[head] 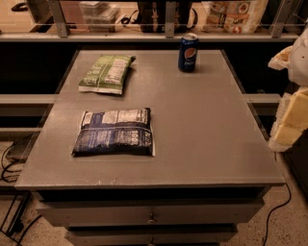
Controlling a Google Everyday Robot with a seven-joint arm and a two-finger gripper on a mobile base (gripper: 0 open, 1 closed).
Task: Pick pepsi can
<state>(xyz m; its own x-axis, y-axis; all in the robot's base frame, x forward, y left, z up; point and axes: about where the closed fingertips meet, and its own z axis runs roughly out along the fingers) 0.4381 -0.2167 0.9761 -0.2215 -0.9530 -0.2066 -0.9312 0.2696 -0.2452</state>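
The pepsi can (188, 53) is a small dark blue can with a round red-white-blue logo and a silver top. It stands upright near the far right edge of the grey table (207, 134). My gripper (291, 113) shows as pale white and yellowish parts at the right edge of the view. It is beyond the table's right side, nearer than the can and well to its right, touching nothing.
A green snack bag (106, 73) lies flat at the far left. A dark blue snack bag (115, 132) lies flat at the left middle. A railing and shelf with bags (236, 14) run behind the table. Cables (9, 163) lie on the floor at left.
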